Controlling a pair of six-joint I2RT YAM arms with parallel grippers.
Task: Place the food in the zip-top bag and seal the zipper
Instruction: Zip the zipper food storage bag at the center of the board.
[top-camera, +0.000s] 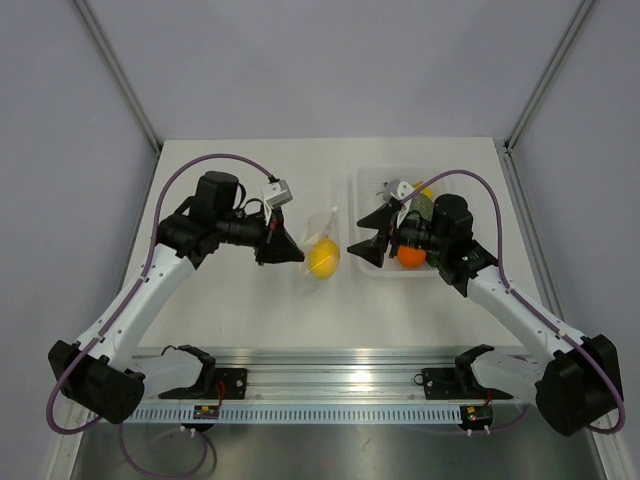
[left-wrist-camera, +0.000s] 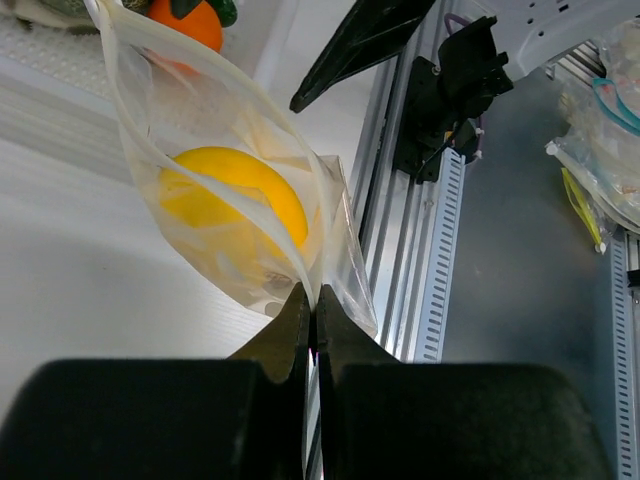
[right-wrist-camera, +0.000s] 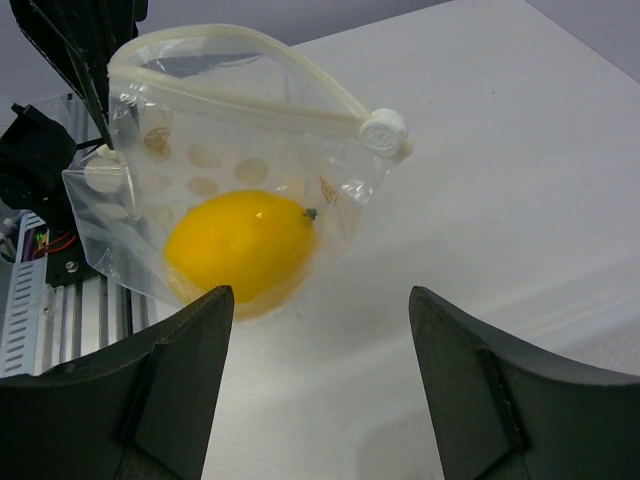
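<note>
Yellow lemon (right-wrist-camera: 240, 245) sits inside the zip-top bag (right-wrist-camera: 150, 165) at mid-tabletop (top-camera: 230, 310), so sealing looks to be the step in hand. The left gripper (left-wrist-camera: 310, 300) pinches the bag's edge; the right gripper (top-camera: 362, 247) stands wide, just right of it. The next move calls for catching the zipper (right-wrist-camera: 230, 85) and running it closed. Both wrist views show the gaping mouth, and the right one shows the white slider (right-wrist-camera: 384, 131).

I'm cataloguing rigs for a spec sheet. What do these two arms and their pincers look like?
The left arm and right arm have white links, black joints and a purple cable each. The left pincer and right pincer have matte black, wedge-shaped fingers.
</note>
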